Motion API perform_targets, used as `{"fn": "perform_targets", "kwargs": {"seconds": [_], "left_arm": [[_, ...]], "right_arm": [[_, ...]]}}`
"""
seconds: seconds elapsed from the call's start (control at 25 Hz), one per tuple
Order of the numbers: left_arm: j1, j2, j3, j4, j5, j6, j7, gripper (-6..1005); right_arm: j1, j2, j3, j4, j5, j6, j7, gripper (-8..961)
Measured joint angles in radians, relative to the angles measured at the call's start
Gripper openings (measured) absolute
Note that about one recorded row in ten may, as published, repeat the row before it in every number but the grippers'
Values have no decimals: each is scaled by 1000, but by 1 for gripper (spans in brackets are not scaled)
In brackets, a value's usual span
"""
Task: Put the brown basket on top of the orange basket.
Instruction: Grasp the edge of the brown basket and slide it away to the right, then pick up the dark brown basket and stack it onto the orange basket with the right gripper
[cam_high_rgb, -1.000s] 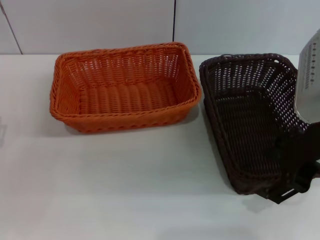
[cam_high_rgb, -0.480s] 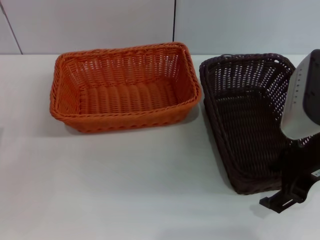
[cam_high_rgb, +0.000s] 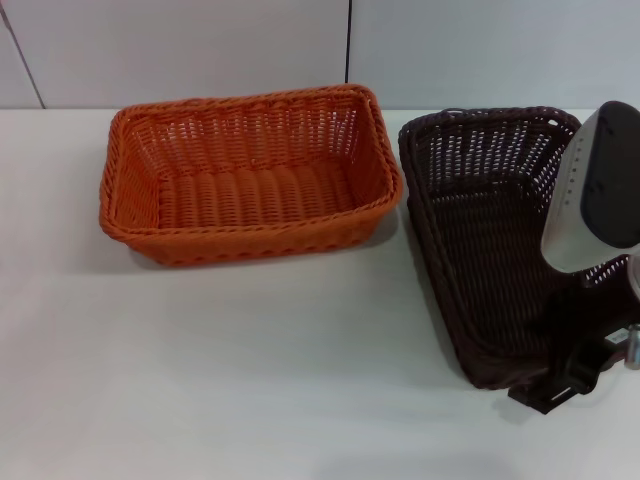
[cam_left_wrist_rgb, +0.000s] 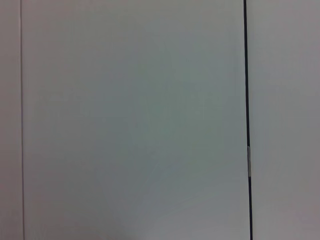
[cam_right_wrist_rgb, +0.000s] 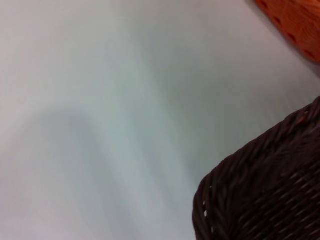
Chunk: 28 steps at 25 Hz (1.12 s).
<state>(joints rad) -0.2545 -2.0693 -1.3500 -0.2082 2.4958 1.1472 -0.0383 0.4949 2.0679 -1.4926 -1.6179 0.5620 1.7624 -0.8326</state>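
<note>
1. Head view: the brown basket (cam_high_rgb: 490, 240) stands on the white table (cam_high_rgb: 260, 380) at about 3 o'clock in the picture, its long side running from far to near. The right gripper (cam_high_rgb: 565, 375) is at the basket's near side, by its near left corner, at about 4 o'clock, with the arm's white and grey housing over the basket's right rim. Dark gripper parts overlap that side, but I cannot tell how far the jaws are parted or whether they have hold of the rim.

2. Head view, surroundings: the orange basket (cam_high_rgb: 245, 175) sits at about 10 o'clock, upright, its long side across the view. Its right end is just beside the brown basket's far left corner; whether the two touch cannot be told. Bare table fills the near half from 6 to 9 o'clock. A pale wall with a dark vertical seam stands behind both baskets.

3. Left wrist view: only a pale wall panel (cam_left_wrist_rgb: 130, 120) with a dark vertical seam shows. The left gripper is not seen in any view.

4. Right wrist view: one rounded corner of the brown basket (cam_right_wrist_rgb: 265, 190) fills the corner at 5 o'clock, its braided rim close to the camera. A sliver of the orange basket (cam_right_wrist_rgb: 295, 22) shows at 1 o'clock, apart from it across bare table (cam_right_wrist_rgb: 100, 100). No fingers show here.
</note>
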Motion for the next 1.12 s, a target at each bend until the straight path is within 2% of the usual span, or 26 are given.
{"fn": "perform_targets", "kwargs": {"seconds": [0.16, 0.28, 0.44, 0.56, 0.68, 0.88, 1.12], "left_arm": [[0, 0, 0, 1, 0, -1, 0, 795], [0, 0, 0, 1, 0, -1, 0, 795], [-4, 0, -18, 9, 0, -4, 0, 796], [-8, 0, -28, 13, 0, -8, 0, 796], [-10, 2, -30, 13, 0, -11, 0, 796], [-15, 3, -51, 12, 0, -12, 0, 792], [-21, 3, -54, 13, -1, -17, 0, 787]], "right_arm": [[7, 0, 0, 37, -2, -13, -4, 826], [1, 2, 0, 5, -2, -27, -17, 826], [1, 4, 1, -7, -18, -44, -22, 758], [28, 3, 6, 85, -52, -80, -19, 708], [37, 4, -1, 113, -64, -95, -19, 657], [49, 2, -1, 102, -67, -93, -19, 423], [51, 2, -3, 47, -77, -82, -24, 277]]}}
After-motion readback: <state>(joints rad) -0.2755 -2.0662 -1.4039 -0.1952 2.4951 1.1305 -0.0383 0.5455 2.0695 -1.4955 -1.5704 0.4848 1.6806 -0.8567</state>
